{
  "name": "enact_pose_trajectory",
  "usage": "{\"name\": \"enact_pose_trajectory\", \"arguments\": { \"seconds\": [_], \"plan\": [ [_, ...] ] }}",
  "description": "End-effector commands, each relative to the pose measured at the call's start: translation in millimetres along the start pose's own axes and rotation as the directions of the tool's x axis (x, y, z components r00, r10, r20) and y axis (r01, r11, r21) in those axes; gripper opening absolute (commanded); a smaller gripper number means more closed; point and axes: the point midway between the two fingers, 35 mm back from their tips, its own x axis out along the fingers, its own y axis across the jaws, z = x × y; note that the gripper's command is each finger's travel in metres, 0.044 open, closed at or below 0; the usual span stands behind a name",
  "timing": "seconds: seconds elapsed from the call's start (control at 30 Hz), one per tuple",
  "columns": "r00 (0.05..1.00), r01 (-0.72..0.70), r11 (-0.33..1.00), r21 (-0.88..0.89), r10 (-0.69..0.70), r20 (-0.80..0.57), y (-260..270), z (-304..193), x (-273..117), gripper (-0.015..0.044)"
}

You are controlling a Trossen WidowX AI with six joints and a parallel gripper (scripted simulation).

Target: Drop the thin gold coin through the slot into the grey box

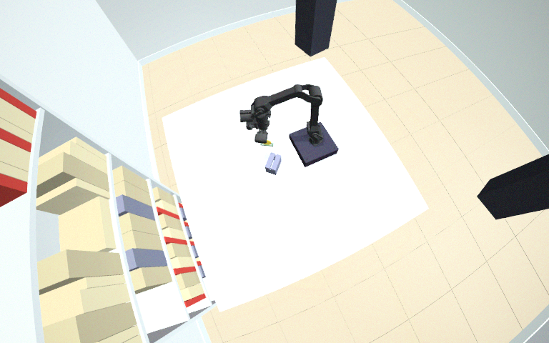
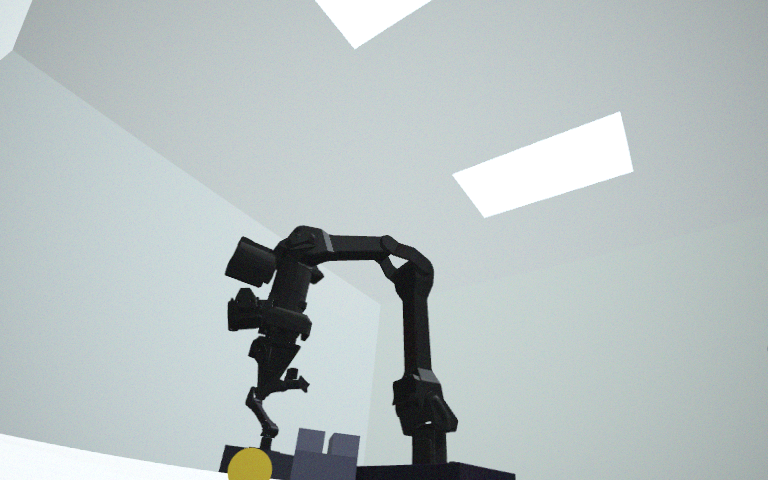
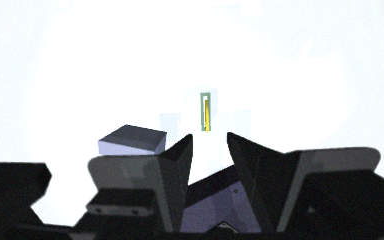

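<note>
Overhead, the black pincer (image 3: 209, 145) hangs partly apart, gripping nothing, above the thin gold coin (image 3: 206, 114) standing in its dark-green holder (image 3: 205, 95).

The coin (image 3: 206, 114) is bright gold-yellow, standing in a dark-green holder (image 3: 202, 111), and the box (image 1: 272, 163) is pale lavender-grey with a dark slot line down its lid. The arm (image 1: 288, 95) and its fingers are black to charcoal, mounted on a dark navy base plate (image 1: 324, 151), all on a plain white worktop (image 1: 294, 221). Around the worktop's edges the floor (image 1: 460, 263) is cream with thin grey grid lines, and the shelves beyond the left edge carry beige boxes (image 1: 81, 229) and red stripes.
</note>
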Motion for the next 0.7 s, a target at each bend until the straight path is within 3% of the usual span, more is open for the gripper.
{"name": "enact_pose_trajectory", "arguments": {
  "seconds": [0.0,0.67],
  "plan": [
    [1.000,0.010,1.000,0.011,-0.009,-0.013,-2.4,-2.2,25.7,0.0161],
    [1.000,0.010,1.000,0.011,-0.010,-0.013,-2.4,-3.9,57.5,0.0161]
  ]
}}
